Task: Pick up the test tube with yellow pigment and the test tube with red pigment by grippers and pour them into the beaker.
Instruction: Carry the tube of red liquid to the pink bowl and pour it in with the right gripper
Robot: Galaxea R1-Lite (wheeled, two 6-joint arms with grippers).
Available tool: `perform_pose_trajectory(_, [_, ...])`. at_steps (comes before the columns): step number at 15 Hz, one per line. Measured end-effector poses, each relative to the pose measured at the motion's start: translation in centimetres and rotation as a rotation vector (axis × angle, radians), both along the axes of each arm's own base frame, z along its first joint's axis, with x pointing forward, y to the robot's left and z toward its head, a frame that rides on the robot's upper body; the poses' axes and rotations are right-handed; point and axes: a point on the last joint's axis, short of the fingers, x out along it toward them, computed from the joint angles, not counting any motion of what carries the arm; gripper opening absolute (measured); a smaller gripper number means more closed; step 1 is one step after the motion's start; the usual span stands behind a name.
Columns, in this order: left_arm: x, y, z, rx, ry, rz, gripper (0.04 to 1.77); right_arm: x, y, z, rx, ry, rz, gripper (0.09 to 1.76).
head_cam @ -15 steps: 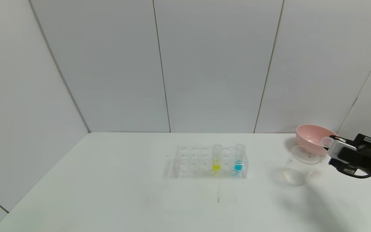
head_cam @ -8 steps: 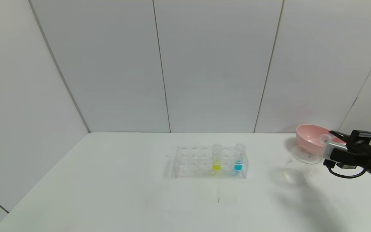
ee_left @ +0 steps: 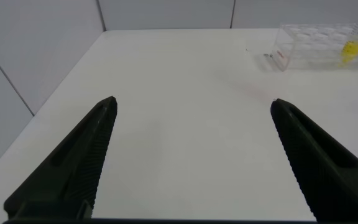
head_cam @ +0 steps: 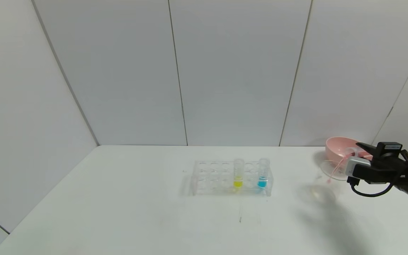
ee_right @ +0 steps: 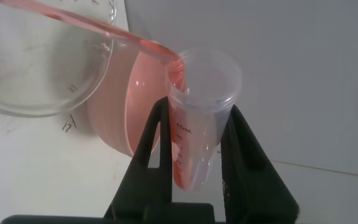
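My right gripper (head_cam: 358, 156) is shut on the test tube with red pigment (ee_right: 194, 124) and holds it tipped over the beaker (head_cam: 326, 180) at the table's right side. A thin red-orange stream (head_cam: 335, 170) runs from the tube's mouth into the beaker (ee_right: 36, 62). The test tube with yellow pigment (head_cam: 238, 173) stands upright in the clear rack (head_cam: 211, 177) at mid table, also seen in the left wrist view (ee_left: 352, 43). My left gripper (ee_left: 191, 109) is open and empty over bare table, far left of the rack.
A blue-liquid tube (head_cam: 262, 173) stands in the rack right of the yellow one. A pink bowl (head_cam: 342, 147) sits just behind the beaker, close to my right gripper. White walls close in behind and on both sides.
My right gripper has moved up and left toward the beaker and tipped the tube further. The red liquid now streams out into the beaker.
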Motion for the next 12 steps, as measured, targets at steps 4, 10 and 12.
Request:
perform_pose_trajectory(4, [0.0, 0.0, 0.0, 0.0, 0.0, 0.0, 1.76, -0.03, 0.12, -0.12, -0.003, 0.006, -0.002, 0.51])
perform_pose_trajectory(10, [0.0, 0.0, 0.0, 0.0, 0.0, 0.0, 1.76, 0.08, 0.35, 0.18, -0.041, -0.01, 0.012, 0.51])
perform_pose_trajectory(12, [0.0, 0.0, 0.0, 0.0, 0.0, 0.0, 1.76, -0.03, 0.39, 0.31, -0.092, -0.015, 0.021, 0.51])
